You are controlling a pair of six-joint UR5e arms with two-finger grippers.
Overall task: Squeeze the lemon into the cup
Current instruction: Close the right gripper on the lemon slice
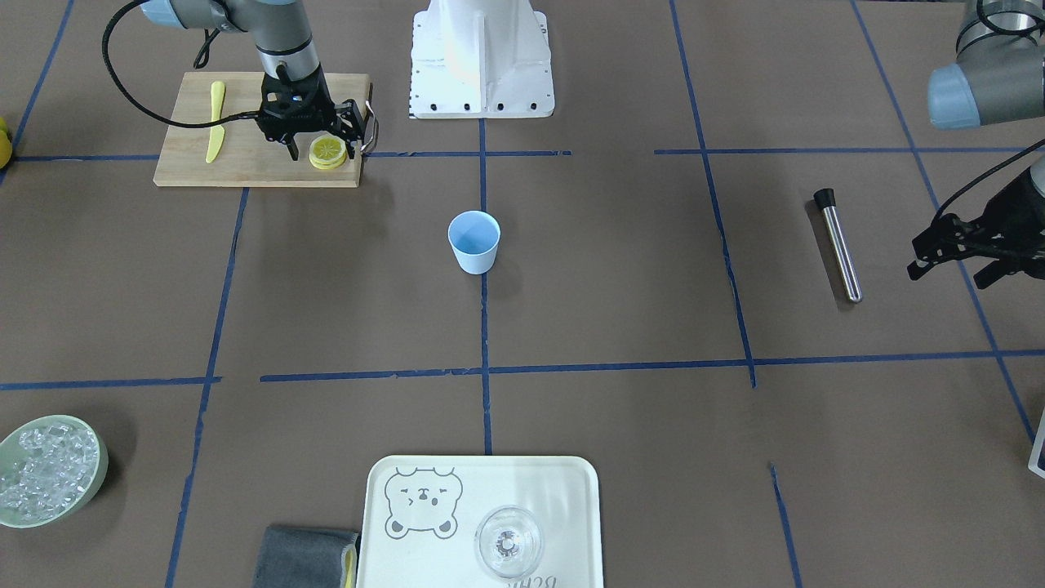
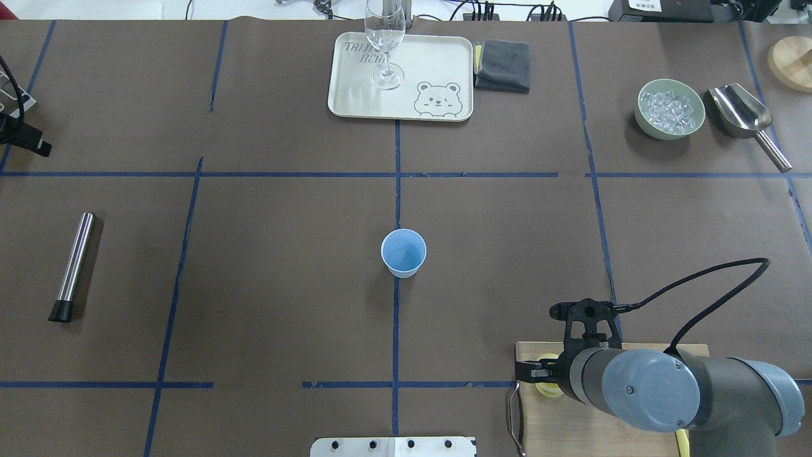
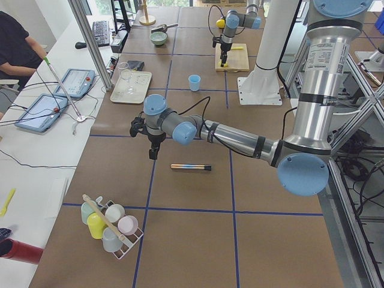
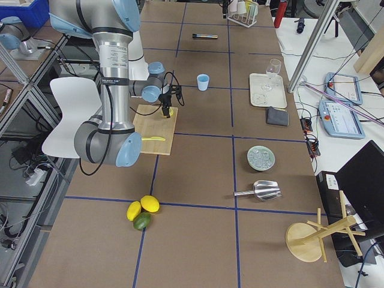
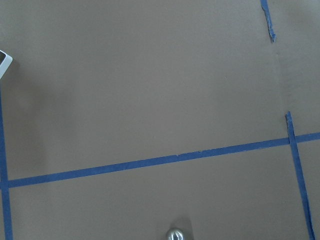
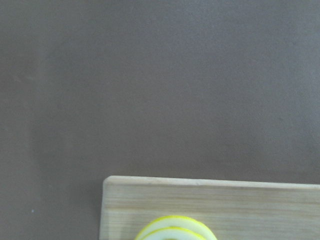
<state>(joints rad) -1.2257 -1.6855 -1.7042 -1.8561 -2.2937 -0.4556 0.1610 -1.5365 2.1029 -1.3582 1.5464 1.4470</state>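
- The step in hand looks like the pick-up: the right gripper (image 1: 322,149) points down over the near corner of the cutting board (image 1: 245,167), and nothing has been lifted yet.
- Its fingers stand apart, one on each side of the lemon (image 1: 328,152), which lies flat on the board. A second slice seems to sit under it.
- The cup (image 1: 474,242) stands upright mid-table, well apart from the board, and looks empty.
- The left gripper (image 1: 945,276) hangs off to the side near a metal rod (image 1: 838,247), fingers seemingly apart and holding nothing.
- The next move probably calls for closing on the slice's rim, lifting it, carrying it over the cup's mouth and pressing. A thin, flat slice could slip or fold.
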